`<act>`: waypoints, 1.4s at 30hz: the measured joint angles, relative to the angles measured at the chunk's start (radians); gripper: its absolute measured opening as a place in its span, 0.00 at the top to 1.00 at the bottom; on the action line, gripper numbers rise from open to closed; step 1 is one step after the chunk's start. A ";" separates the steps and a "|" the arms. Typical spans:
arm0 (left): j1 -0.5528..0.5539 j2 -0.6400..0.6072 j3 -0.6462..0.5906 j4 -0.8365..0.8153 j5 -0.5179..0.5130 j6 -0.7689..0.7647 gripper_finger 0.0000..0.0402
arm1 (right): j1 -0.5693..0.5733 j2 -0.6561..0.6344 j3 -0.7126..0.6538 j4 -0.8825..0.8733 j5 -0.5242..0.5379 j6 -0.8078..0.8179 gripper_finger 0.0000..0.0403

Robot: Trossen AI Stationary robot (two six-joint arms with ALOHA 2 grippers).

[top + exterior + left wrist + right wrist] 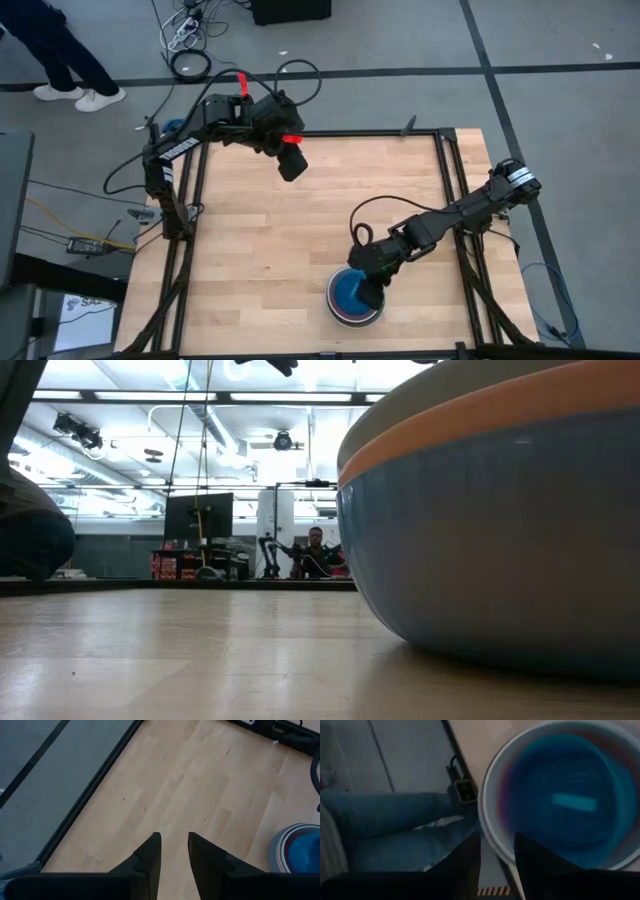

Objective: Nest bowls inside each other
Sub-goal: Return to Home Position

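The bowls stand nested in one stack (pixel 355 298) near the table's near edge, right of its middle. In the low view the stack's outer blue wall (pixel 500 540) carries an orange rim (pixel 470 415) and a grey one above it. From above I see pale rims, a red ring and a blue-teal inside (pixel 570 800). My right gripper (pixel 371 296) is over the stack's right rim, open. My left gripper (pixel 292 165) hangs high over the table's far part, open and empty (pixel 174 845). My right gripper comes at the stack's rim (pixel 495 847) slanting down from the table's right. Whether either finger touches the rim I cannot tell. The stack sits upright on the table.
The stack sits close to the table's near edge. A person in jeans (pixel 395 820) is just beyond that edge. Black frame rails (pixel 452 200) run along the table's sides. Bare wood (pixel 280 240) lies left of the stack. Another person's legs (pixel 60 60) show on the floor, far left.
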 joint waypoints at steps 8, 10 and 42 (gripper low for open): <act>0.000 0.000 0.000 0.000 0.000 0.000 0.74 | -0.017 -0.006 0.000 -0.032 0.190 0.042 0.75; 0.000 0.000 0.000 0.000 0.000 0.000 0.74 | -0.030 -0.006 0.000 -0.054 0.200 0.048 0.75; -0.020 -0.491 0.000 0.295 0.052 0.046 0.74 | -0.301 -0.533 0.000 0.715 0.190 -0.743 0.75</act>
